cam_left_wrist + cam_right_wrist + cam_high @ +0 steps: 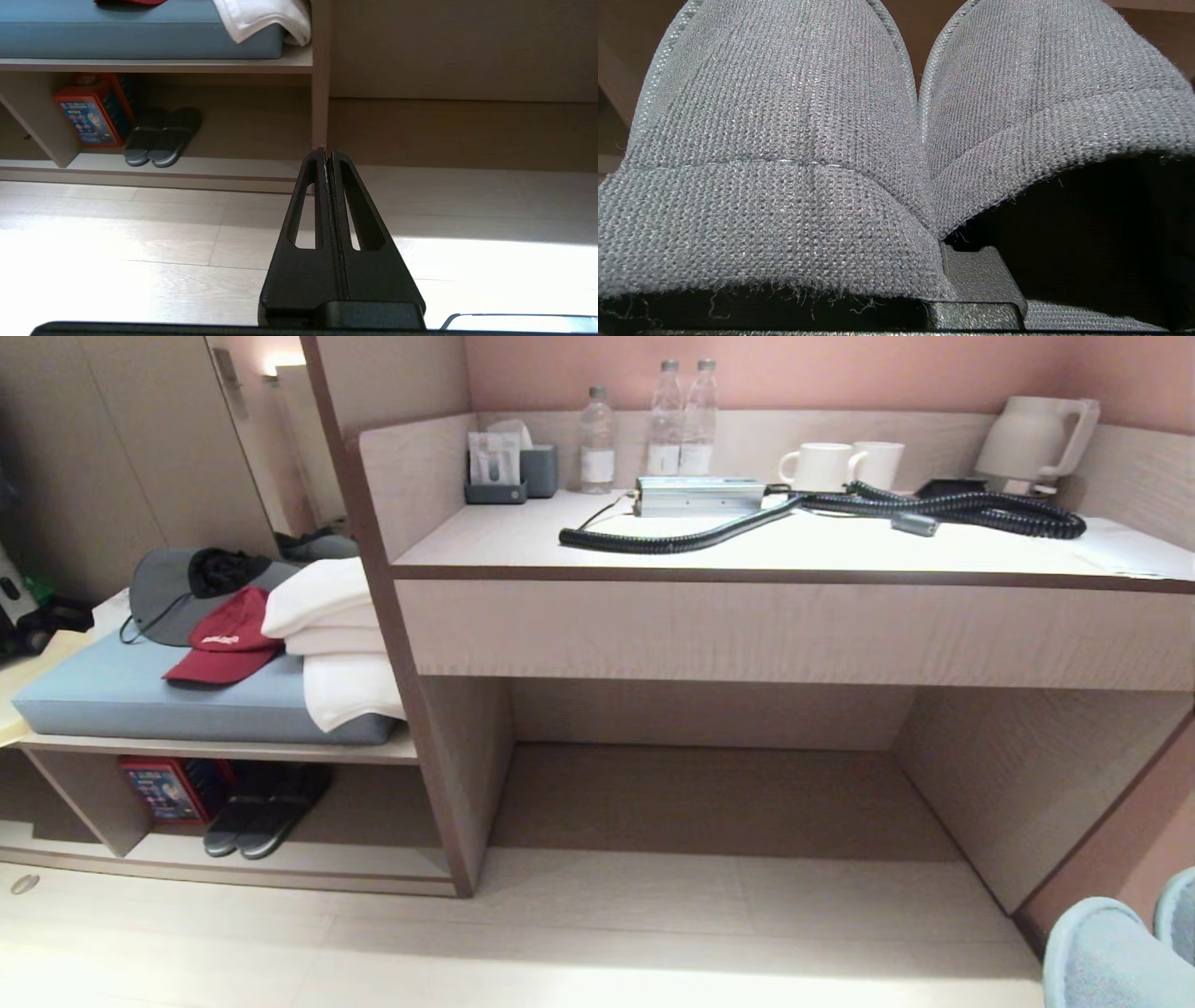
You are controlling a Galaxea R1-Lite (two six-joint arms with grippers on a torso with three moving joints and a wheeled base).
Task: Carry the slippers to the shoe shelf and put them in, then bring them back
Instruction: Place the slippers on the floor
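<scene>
The grey-blue slippers (1102, 957) show at the bottom right corner of the head view, held side by side. They fill the right wrist view as two knitted toes (784, 140) pressed together. My right gripper (941, 252) is shut on their inner edges, and only one dark finger (978, 280) shows under the fabric. The shoe shelf (355, 859) is the low beige cubby at the lower left, beside a vertical divider panel (439, 784). My left gripper (326, 154) is shut and empty, hanging low over the pale floor and facing the shelf (224, 163).
A darker pair of slippers (266, 807) and a red box (168, 789) sit inside the shelf. On top lie a blue cushion (121, 695), a red cap (229, 639) and white towels (336, 644). The desk (794, 625) carries bottles, mugs, a kettle and a coiled cable.
</scene>
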